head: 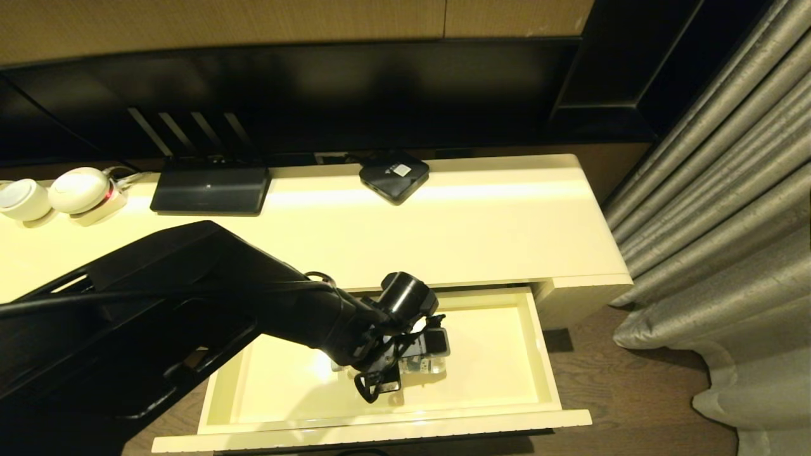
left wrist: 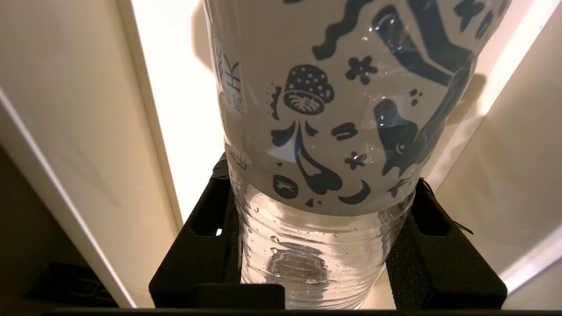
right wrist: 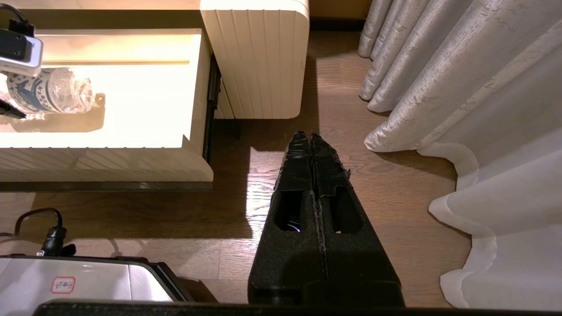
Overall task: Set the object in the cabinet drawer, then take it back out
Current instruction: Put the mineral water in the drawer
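Note:
The cabinet drawer (head: 546,354) stands pulled out, with its cream inside lit. Inside it, my left gripper (head: 408,362) is shut on the object (head: 432,366), a clear water bottle lying on its side. The black fingers (left wrist: 206,219) press both sides of the bottle's clear ribbed part, below the white label with bluish print (left wrist: 333,131). The right wrist view shows the bottle (right wrist: 48,92) low over the drawer floor; I cannot tell whether it touches. The ribbed drawer front (right wrist: 109,164) faces the floor side. My right gripper (right wrist: 311,137) hangs shut and empty over the wooden floor.
On the cabinet top (head: 475,228) sit a black router (head: 209,187), a black square box (head: 394,174) and two white round devices (head: 79,190). Grey curtains (head: 728,221) hang to the right. The robot's base (right wrist: 79,281) is near the drawer front.

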Controlling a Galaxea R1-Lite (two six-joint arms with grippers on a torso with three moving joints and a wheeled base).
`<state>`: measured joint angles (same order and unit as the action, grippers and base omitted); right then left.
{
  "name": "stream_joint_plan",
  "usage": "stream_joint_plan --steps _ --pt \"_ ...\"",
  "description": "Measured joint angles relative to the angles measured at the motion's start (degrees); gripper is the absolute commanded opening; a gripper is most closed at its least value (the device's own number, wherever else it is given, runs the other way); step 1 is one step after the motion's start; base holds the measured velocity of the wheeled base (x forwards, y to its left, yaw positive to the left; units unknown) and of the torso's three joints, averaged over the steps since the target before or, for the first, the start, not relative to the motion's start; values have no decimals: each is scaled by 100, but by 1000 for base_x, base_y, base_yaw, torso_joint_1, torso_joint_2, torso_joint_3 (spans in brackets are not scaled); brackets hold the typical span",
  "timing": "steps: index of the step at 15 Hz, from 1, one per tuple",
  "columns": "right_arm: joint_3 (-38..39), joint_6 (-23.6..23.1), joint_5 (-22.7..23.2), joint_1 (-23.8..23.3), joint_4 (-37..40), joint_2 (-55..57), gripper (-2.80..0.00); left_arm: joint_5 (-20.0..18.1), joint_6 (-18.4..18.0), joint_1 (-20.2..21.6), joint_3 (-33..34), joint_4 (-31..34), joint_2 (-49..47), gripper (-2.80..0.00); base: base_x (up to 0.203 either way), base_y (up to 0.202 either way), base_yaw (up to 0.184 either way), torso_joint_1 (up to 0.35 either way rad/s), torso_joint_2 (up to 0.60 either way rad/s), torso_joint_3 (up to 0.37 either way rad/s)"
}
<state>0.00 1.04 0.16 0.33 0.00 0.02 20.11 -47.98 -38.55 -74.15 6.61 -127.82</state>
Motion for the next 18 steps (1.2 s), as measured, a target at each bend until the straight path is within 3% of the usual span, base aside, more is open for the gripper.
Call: stream_joint_plan --steps 6,7,18 --pt "0 1 0 0 0 0 -280 0 4 55 -107 -49 -195 -280 0 0 0 0 0 0" --pt "0 0 0 0 0 0 -280 -2 5 60 -131 -51 -221 0 0 0 0 0 0 0" --pt "0 1 0 0 0 0 -280 12 48 154 -407 31 -85 0 0 0 0 0 0 0"
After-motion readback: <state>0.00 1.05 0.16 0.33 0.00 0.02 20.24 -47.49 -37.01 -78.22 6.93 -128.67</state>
